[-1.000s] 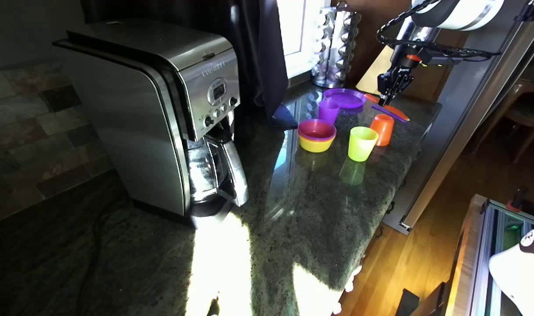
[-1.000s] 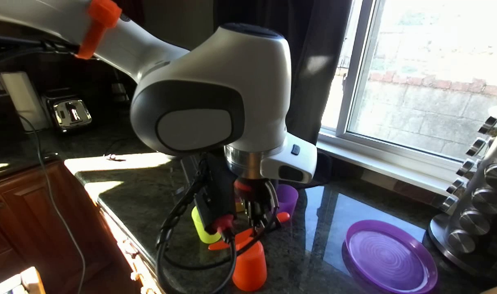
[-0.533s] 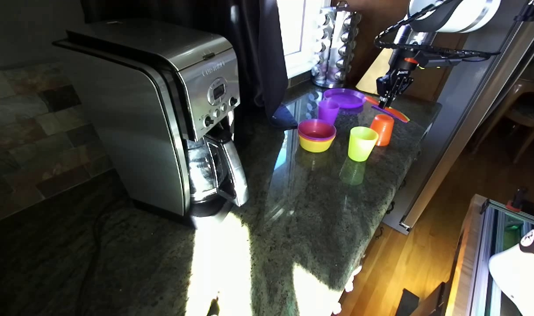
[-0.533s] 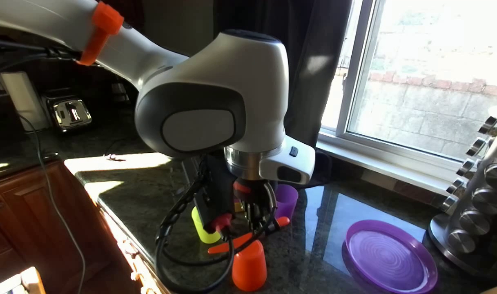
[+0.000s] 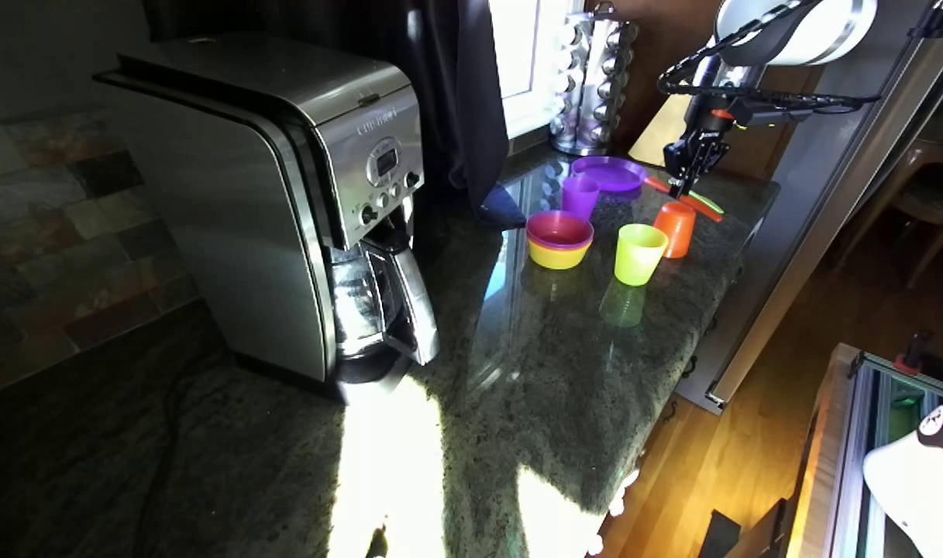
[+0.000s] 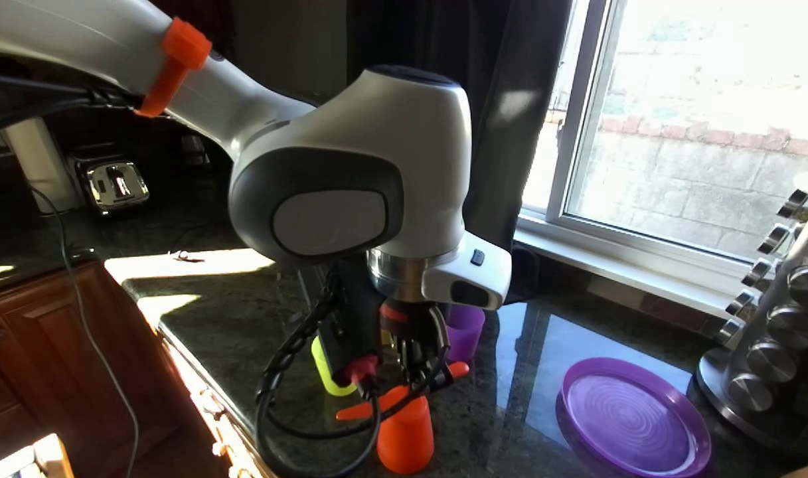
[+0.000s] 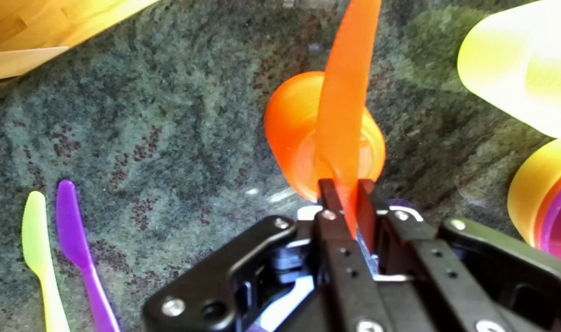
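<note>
Jaws pinched on a flat orange plastic knife (image 7: 341,106), roughly midway, likely for balance, its blade above the tapered orange plastic cup (image 7: 288,117). Beyond, side by side on the speckled stone table (image 7: 179,120): a slim lime plastic knife (image 7: 37,244) and slim purple plastic knife (image 7: 73,233), perhaps paired by kind.

Kitchen, likely a home's. Dark speckled stone countertop (image 5: 556,372) carries a drip coffee maker (image 5: 366,139) with glass carafe (image 5: 356,306), a jar-filled spice rack (image 5: 593,85) near one end, stacked plastic bowls (image 5: 559,256) and a purple plate (image 6: 633,413). Tiled wall (image 5: 37,225) rises from the countertop's back edge; curtained window (image 6: 702,146) above that edge. Chrome toaster (image 6: 117,184) further along the countertop. Below it: panelled reddish wood cabinet (image 6: 45,352), then a floor (image 5: 731,457) of wood planks.
</note>
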You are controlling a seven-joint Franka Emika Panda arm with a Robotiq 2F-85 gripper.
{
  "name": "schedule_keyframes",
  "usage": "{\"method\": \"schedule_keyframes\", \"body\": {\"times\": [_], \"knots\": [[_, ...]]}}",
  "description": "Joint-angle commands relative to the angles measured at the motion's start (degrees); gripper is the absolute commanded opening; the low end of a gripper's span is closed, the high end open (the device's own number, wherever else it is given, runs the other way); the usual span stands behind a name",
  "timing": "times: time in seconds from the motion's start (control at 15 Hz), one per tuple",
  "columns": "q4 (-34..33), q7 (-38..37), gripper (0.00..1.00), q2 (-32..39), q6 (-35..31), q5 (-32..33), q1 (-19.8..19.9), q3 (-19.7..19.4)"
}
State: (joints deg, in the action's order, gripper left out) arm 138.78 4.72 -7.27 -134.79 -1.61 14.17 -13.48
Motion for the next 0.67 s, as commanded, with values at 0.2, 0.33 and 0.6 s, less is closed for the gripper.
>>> {"method": "schedule_keyframes", "body": {"times": [0.2,0.33,0.6], "knots": [[-0.14,-1.15,0.04,1.12,-0.75,0.01,-0.3,-0.06],[-0.27,-1.25,0.04,1.42,-0.79,-0.01,-0.31,-0.05],[-0.75,-1.41,0.04,2.2,-0.76,-0.67,-0.46,0.01]]}}
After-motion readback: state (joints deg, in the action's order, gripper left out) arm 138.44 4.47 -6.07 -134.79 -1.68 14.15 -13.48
